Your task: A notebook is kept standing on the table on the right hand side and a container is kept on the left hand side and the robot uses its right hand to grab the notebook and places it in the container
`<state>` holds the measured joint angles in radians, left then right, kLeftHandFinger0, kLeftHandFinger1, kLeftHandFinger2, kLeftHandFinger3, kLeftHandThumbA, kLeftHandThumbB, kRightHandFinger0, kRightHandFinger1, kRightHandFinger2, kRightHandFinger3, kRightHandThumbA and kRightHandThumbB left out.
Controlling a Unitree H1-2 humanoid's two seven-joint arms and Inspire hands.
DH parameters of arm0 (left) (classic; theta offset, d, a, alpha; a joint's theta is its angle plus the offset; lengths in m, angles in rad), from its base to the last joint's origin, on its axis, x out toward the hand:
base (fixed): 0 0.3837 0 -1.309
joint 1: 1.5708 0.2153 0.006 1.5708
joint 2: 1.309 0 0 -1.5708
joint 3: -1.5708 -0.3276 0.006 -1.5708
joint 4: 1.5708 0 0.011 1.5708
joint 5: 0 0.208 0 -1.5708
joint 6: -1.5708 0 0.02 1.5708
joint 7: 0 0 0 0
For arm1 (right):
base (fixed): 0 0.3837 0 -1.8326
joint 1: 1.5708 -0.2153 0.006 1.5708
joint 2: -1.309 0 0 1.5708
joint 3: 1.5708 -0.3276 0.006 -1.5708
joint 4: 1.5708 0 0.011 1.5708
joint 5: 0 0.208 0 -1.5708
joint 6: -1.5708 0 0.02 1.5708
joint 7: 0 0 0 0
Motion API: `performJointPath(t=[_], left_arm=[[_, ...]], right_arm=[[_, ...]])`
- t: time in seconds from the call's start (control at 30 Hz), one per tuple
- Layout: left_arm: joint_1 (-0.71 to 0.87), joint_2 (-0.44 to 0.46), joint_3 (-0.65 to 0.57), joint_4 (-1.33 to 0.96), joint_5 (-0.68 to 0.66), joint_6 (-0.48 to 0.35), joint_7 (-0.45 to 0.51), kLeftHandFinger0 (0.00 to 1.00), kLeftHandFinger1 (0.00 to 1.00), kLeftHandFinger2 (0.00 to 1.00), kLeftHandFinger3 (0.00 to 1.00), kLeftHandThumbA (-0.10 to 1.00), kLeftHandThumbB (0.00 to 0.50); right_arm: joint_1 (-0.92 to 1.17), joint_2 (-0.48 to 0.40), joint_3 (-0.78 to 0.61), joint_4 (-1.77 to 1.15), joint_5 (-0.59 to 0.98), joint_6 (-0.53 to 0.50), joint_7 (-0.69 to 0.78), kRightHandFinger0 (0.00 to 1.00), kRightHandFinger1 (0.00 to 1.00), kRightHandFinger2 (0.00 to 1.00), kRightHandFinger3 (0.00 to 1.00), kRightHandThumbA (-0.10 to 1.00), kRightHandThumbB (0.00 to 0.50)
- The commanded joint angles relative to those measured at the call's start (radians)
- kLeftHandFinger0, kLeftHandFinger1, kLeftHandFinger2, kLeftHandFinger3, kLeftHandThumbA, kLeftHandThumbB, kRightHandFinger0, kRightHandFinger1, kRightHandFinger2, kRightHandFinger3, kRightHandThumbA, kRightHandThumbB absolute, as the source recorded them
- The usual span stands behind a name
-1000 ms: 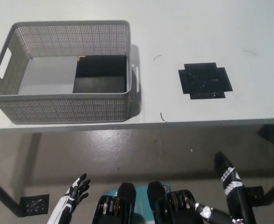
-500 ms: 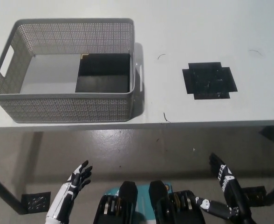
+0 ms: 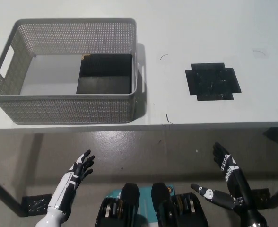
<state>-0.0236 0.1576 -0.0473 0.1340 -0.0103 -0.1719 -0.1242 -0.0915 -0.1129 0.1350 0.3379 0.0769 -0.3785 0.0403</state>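
Note:
A black notebook [image 3: 104, 74] lies flat inside the grey perforated container [image 3: 65, 109], in its right half. The container stands on the left part of the white table [image 3: 214, 33]. My black right hand [image 3: 226, 182] hangs below the table's front edge at the lower right, open, with nothing in it. My white left hand [image 3: 75, 174] rests at the lower left, below the table edge, open and holding nothing.
A black cross-shaped mark [image 3: 212, 81] sits on the table's right part. Thin dark curved marks [image 3: 167, 118] dot the tabletop. Below the front edge lies grey floor with a small black perforated piece [image 3: 34, 205] at the lower left.
Both hands have shifted a little below the table edge; the right hand's fingers have stayed open and the left hand has risen slightly. The camera moved slightly after the first frame.

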Motion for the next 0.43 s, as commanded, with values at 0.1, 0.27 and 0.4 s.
performJointPath(t=[0.1, 0.27, 0.4], left_arm=[[-0.025, 0.004, 0.019, -0.006, 0.004, -0.009, 0.011, 1.0, 1.0, 1.0, 1.0, 1.0, 0.16], [-0.026, 0.004, 0.023, -0.005, 0.004, -0.008, 0.01, 1.0, 1.0, 1.0, 1.0, 1.0, 0.169], [-0.026, 0.001, 0.026, 0.001, 0.007, -0.022, 0.014, 1.0, 1.0, 1.0, 1.0, 1.0, 0.173]], right_arm=[[-0.037, 0.005, -0.024, -0.013, 0.013, -0.002, 0.038, 1.0, 1.0, 1.0, 1.0, 1.0, 0.369], [-0.036, 0.009, -0.033, -0.017, 0.014, 0.006, 0.045, 1.0, 1.0, 1.0, 1.0, 1.0, 0.359], [-0.034, 0.011, -0.036, -0.021, 0.007, 0.013, 0.045, 1.0, 1.0, 1.0, 1.0, 1.0, 0.347]])
